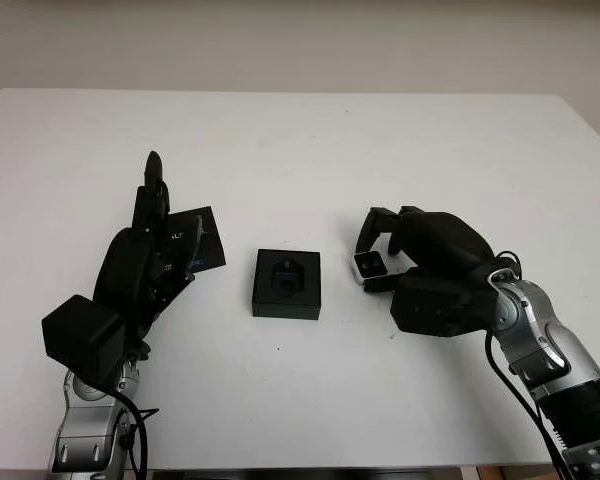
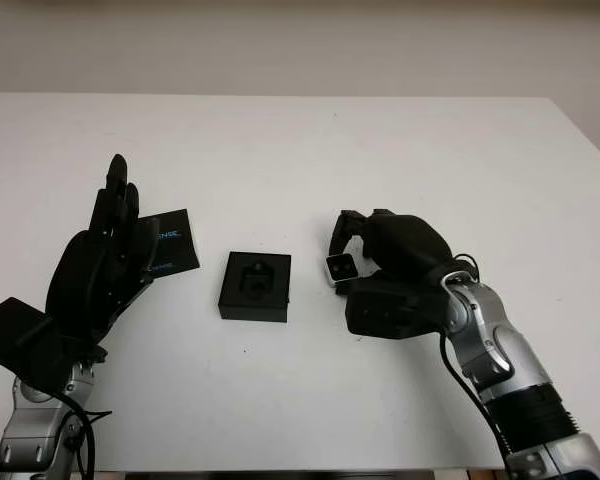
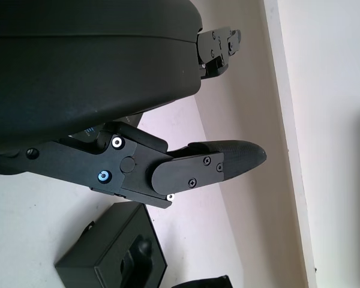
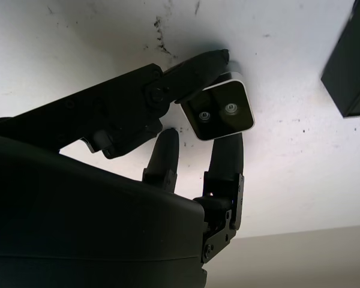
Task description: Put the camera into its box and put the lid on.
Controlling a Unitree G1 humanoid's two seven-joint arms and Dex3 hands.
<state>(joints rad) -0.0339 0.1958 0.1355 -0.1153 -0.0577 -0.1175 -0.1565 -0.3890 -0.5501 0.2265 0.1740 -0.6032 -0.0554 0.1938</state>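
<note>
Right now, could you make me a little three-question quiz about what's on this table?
1. True or false: the camera already sits inside the box.
2. Which hand holds the camera: A) left hand, B) right hand?
3. Fill in: the lid lies on the table beside the ____ hand.

Key: 1. False; the right hand's fingers grip it to one side of the open box. 2. B. 3. Left; that hand is open and holds nothing.

2 black hands [image 1: 140, 260] [image 1: 430, 270] with silver screws, on silver, black-cabled forearms.
</note>
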